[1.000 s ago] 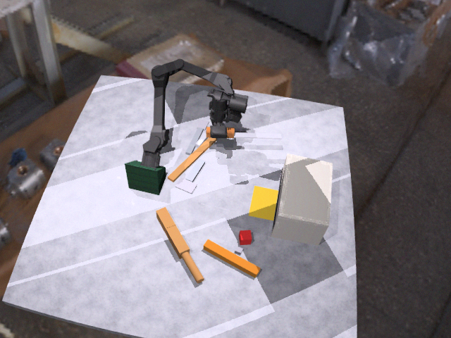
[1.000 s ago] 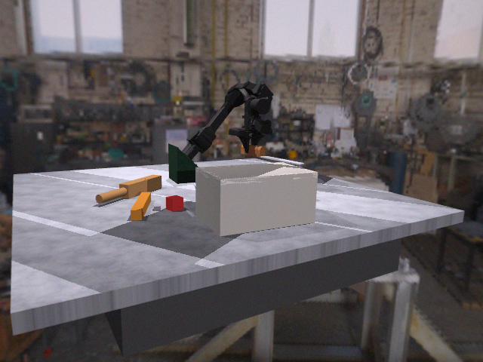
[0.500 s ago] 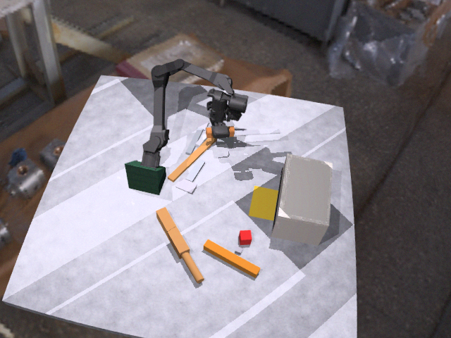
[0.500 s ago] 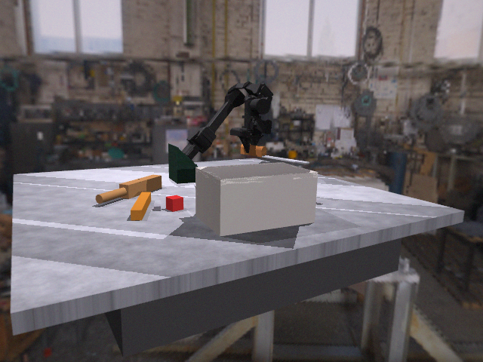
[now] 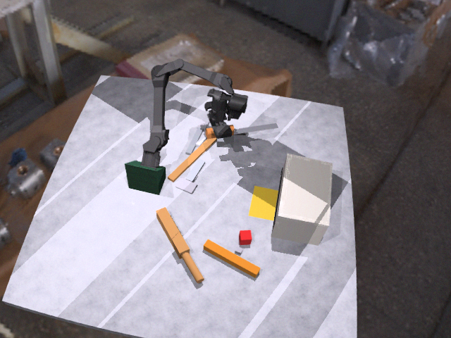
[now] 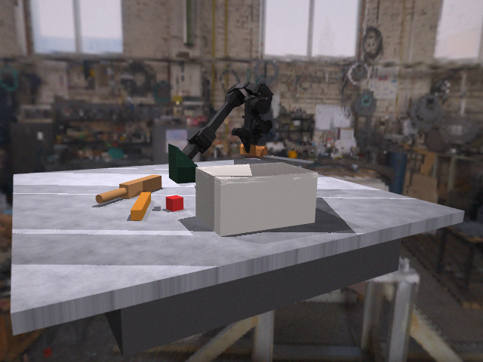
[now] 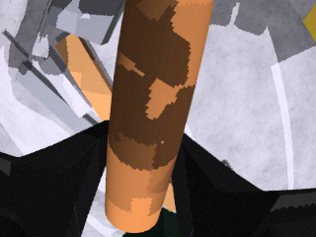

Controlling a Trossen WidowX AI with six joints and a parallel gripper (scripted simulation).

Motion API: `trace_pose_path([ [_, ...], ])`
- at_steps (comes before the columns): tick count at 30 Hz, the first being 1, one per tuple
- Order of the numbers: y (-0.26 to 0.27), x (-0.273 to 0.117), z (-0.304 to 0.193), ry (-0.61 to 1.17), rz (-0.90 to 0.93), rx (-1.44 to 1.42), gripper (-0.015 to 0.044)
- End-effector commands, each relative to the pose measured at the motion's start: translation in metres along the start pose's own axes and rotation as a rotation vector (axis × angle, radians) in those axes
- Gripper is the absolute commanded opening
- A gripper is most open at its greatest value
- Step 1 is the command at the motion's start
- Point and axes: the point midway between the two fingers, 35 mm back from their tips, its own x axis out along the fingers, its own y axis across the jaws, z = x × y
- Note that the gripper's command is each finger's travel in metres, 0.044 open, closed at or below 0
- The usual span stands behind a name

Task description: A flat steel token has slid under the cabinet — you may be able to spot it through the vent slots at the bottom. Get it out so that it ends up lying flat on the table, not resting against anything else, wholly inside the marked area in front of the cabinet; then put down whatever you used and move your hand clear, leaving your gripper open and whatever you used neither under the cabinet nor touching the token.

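My gripper (image 5: 220, 132) (image 6: 248, 149) (image 7: 142, 133) is shut on the thick orange handle (image 5: 210, 132) (image 6: 260, 151) (image 7: 138, 185) of a tool, held above the table's far part. A thin grey strip (image 5: 260, 127) (image 6: 292, 159) reaches out from the handle to the right in the top and exterior views. The pale cabinet (image 5: 306, 194) (image 6: 267, 200) stands at the right in the top view, well away from the gripper. The yellow marked area (image 5: 263, 204) lies along its front; no token shows on its visible part. The steel token and the vent slots cannot be made out.
An orange flat stick (image 5: 191, 160) (image 7: 89, 74) and pale flat pieces (image 5: 196, 170) (image 5: 187, 186) lie near the green arm base (image 5: 145, 178) (image 6: 183, 171). A wooden paddle (image 5: 173, 232) (image 6: 140, 185), orange bar (image 5: 231, 258) (image 6: 140, 206), red cube (image 5: 244, 236) (image 6: 174, 203) and small grey piece (image 5: 238, 251) (image 6: 156, 208) lie nearer the front.
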Motion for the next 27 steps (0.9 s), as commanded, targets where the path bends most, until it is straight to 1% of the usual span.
trace_pose_path([
  [1, -0.0005, -0.0018, 0.0002, -0.009, -0.003, -0.036, 0.0000],
  [27, -0.0002, -0.0017, 0.0001, -0.009, -0.004, -0.242, 0.0000],
])
